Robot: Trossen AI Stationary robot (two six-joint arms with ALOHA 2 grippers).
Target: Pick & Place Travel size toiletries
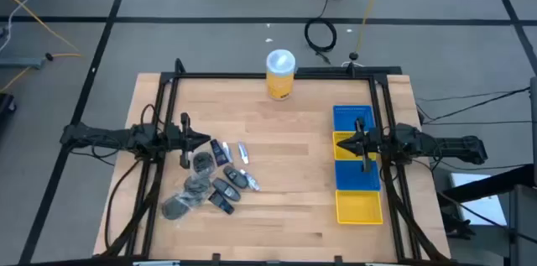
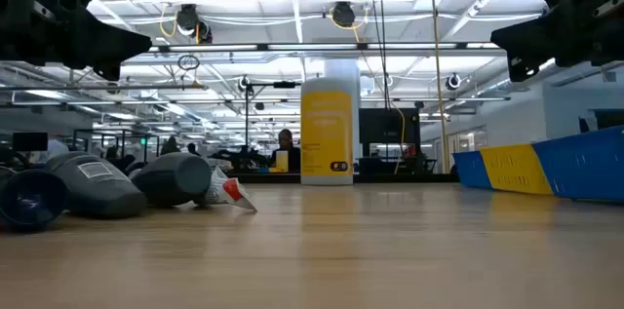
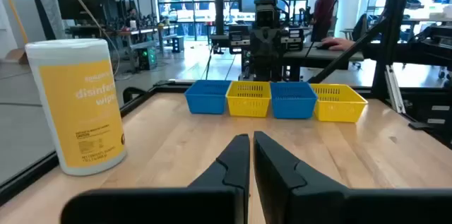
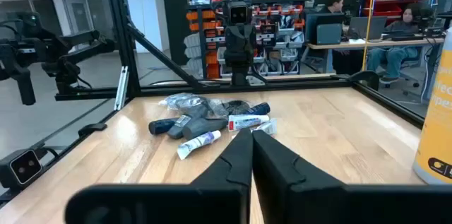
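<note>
No item had yet been lifted; the work stood, by my judgement, at its opening step. The left gripper [image 1: 186, 140] hung above the wooden table [image 1: 285, 207], fingers pressed together and empty, just beside the travel size toiletries [image 1: 210, 184]. These lay heaped together: dark rounded oblong pieces, flat grey jars, and slim white tubes with crimped ends. The right gripper [image 1: 362, 144], likewise closed and empty, waited over the blue and yellow bins [image 1: 356, 207], well apart from the heap. The next move would require opening the left fingers and descending on one outlying piece.
</note>
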